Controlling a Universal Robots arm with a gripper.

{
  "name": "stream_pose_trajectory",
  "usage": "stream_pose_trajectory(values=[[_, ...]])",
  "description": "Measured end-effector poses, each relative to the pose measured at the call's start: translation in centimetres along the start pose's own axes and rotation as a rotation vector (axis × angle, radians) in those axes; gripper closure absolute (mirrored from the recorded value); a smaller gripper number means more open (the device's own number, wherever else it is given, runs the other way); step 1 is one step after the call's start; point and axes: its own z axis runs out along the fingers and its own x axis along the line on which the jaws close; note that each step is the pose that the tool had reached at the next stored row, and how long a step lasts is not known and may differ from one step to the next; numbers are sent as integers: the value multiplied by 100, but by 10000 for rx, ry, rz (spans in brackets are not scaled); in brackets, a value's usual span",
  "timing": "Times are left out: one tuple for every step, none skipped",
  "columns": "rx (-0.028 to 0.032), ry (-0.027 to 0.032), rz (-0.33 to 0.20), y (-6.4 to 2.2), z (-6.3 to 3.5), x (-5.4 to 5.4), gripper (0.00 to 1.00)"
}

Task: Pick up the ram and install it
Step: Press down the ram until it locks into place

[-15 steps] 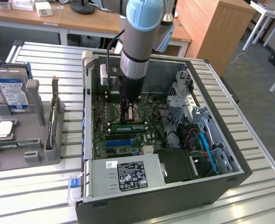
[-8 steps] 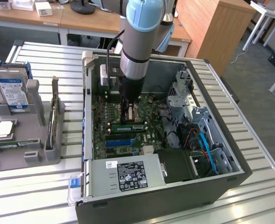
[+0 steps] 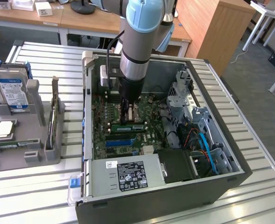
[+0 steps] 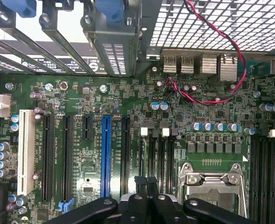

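The table (image 3: 249,126) is ribbed pale metal with a dull sheen. The computer case (image 3: 142,205) looks like matt dark sheet metal. The holder tray (image 3: 20,154) seems grey matt plastic. The motherboard (image 4: 81,93) is glossy green.

Labels on power supply (image 3: 128,175), seemingly illegible.

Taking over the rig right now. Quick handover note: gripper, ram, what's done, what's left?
Gripper: shut, nothing seen between its fingers, lowered inside the open case, tips right at the ram.
Ram: lying along a slot on the motherboard, directly under the gripper.
Done: ram is picked up and placed at the board.
Left: seating unconfirmed. I cannot tell whether it is pressed fully home or latched.
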Motion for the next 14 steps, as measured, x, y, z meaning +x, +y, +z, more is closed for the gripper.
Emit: stream_pose_trajectory(values=[[0, 0, 0, 0, 1, 0, 89], [2, -3, 0, 4, 4, 0, 89], [1, -2, -1, 5, 4, 0, 89], [1, -1, -1, 5, 4, 0, 89], [0, -2, -2, 5, 4, 0, 89], [1, -2, -2, 6, 4, 0, 89], [1, -2, 0, 6, 6, 0, 89], [2, -5, -1, 6, 15, -1, 89], [2, -3, -1, 6, 21, 0, 89], [0, 0, -1, 7, 21, 1, 89], [0, -1, -1, 7, 21, 1, 89], [0, 0, -1, 7, 21, 1, 89], [0, 0, -1, 7, 21, 1, 89], [0, -1, -1, 7, 21, 1, 89]])
